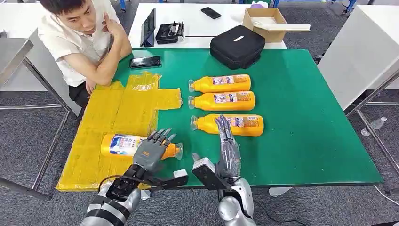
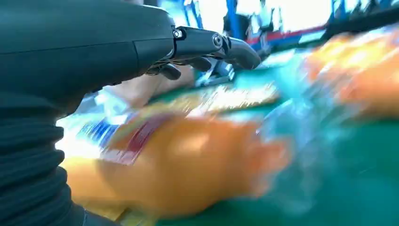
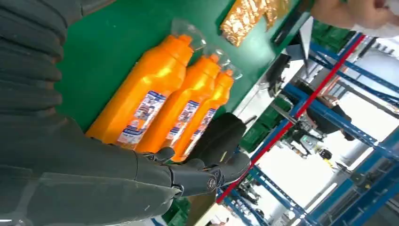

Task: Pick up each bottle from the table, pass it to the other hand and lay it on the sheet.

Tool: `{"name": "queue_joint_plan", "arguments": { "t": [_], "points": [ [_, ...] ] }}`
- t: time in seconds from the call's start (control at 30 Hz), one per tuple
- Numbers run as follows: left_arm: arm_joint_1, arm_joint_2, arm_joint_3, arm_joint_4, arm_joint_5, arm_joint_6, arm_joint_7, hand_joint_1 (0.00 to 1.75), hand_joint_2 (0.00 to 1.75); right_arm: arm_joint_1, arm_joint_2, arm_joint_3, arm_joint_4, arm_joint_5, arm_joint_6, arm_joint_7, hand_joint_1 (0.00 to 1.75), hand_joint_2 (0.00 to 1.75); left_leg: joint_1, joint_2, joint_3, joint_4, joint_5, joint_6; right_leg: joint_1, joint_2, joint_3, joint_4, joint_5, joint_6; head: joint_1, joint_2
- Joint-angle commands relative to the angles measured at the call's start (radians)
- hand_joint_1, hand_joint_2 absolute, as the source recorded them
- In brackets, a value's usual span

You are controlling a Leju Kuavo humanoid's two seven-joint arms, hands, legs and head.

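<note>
Left hand (image 1: 151, 151): fingers spread, released, poised over the bottle on the sheet (image 1: 117, 144); contact cannot be told, left wrist view blurred. Right hand (image 1: 228, 149): fingers straight, apart, grasping nothing, tips over the nearest bottle (image 1: 244, 125). Two more bottles (image 1: 225, 92) lie beyond on the green bench (image 1: 310, 113). Yellow sheet (image 1: 122, 113) partly crumpled.

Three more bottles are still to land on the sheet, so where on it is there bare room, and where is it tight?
The sheet is bare from the bottle under the left hand up to the phone and the person's arm. Its near end is crowded by that bottle and hand.
</note>
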Motion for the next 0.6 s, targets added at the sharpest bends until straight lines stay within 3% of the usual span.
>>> {"name": "queue_joint_plan", "arguments": {
  "t": [0.03, 0.43, 0.47, 0.57, 0.6],
  "points": [
    [0.032, 0.014, -0.05, -0.13, -0.003, 0.002, 0.008, 0.0, 1.75, -0.001, -0.009, -0.016, -0.01, 0.001, -0.003, 0.006, 0.0, 1.75, 0.001, 0.003, 0.001, 0.0, -0.002, 0.0, 0.001, 0.001, 0.0, -0.001, -0.001, -0.004, 0.0, 0.0],
    [0.029, 0.013, -0.053, -0.124, -0.014, 0.015, 0.006, 0.0, 1.75, -0.002, -0.011, -0.013, -0.006, 0.001, -0.003, 0.006, 0.0, 1.75, 0.001, 0.003, -0.004, -0.001, -0.001, 0.0, 0.001, 0.001, -0.005, -0.001, -0.001, -0.004, 0.0, 0.0],
    [0.028, 0.01, -0.066, -0.156, -0.033, 0.048, 0.023, 0.0, 1.75, 0.007, -0.012, -0.013, -0.028, -0.042, -0.025, -0.042, 0.0, 1.75, 0.001, 0.003, -0.004, -0.001, -0.001, 0.0, 0.001, 0.001, -0.005, -0.001, -0.001, -0.003, 0.0, 0.0],
    [-0.026, 0.084, -0.209, -0.233, -0.033, 0.022, 0.156, 0.0, 1.75, 0.034, -0.022, 0.004, -0.111, -0.037, -0.032, -0.053, 0.0, 1.75, 0.001, 0.002, -0.006, 0.0, -0.001, 0.0, 0.002, 0.0, -0.006, 0.0, -0.001, -0.003, 0.0, 0.0],
    [-0.024, 0.078, -0.206, -0.25, -0.033, 0.027, 0.154, 0.0, 1.75, 0.036, -0.023, 0.005, -0.122, -0.031, -0.028, -0.041, 0.0, 1.75, 0.001, 0.0, -0.007, 0.001, 0.0, 0.0, 0.001, -0.002, -0.008, 0.001, -0.001, -0.003, 0.0, 0.0]
  ]
}}
